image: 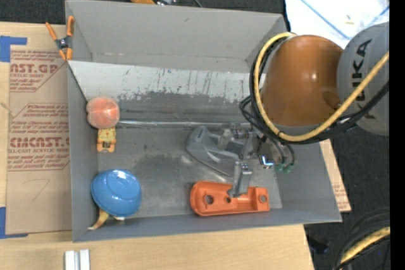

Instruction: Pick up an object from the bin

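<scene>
One pincer (241, 190) over orange bracket (214, 200), front edge (164, 230)

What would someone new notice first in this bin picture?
The arm's orange cover at the right, its gripper over a flat orange piece with holes by the front wall. Then a blue round dish in the front left corner and a pink ball by the left wall.

I read the bin (158, 28) as matt grey sheet metal, its far wall scratched and scuffed pale. The orange block (215, 200) at near right looks like smooth moulded plastic. The blue dome (116, 191) at near left is glossy plastic. The pink ball (102, 112) at left looks matt, slightly rough. The end effector (241, 186) is dull grey metal; the brown wrist cover (300, 82) shines.
</scene>
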### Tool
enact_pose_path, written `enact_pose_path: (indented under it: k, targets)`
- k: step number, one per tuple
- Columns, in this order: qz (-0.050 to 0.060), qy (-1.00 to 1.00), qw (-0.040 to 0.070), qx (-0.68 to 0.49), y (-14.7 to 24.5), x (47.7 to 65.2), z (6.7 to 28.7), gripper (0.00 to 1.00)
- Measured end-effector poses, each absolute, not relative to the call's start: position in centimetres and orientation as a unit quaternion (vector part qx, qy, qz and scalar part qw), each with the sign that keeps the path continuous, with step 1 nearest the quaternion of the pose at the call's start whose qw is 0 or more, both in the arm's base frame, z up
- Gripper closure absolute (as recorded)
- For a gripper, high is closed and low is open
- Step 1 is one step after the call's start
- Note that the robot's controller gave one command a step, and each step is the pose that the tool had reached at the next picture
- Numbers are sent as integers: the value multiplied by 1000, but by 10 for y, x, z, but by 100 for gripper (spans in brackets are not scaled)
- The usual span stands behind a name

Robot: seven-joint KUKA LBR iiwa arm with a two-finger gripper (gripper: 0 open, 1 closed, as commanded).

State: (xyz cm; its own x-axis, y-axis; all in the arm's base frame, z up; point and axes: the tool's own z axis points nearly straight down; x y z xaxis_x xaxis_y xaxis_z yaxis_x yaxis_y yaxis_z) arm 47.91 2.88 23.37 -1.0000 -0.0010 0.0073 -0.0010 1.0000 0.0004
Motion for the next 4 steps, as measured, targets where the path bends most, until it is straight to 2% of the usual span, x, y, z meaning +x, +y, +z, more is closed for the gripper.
enact_pose_path:
  k: [1, 2, 3, 4]
  targets:
    - [-1, -1000, -1, 1, 29, 481, 238, 0]
    - [0, -997, -4, 76, -20, 483, 79, 0]
    - [1, -995, -16, 97, -15, 485, 67, 0]
    - [-1, -997, -18, 79, -21, 490, 63, 0]
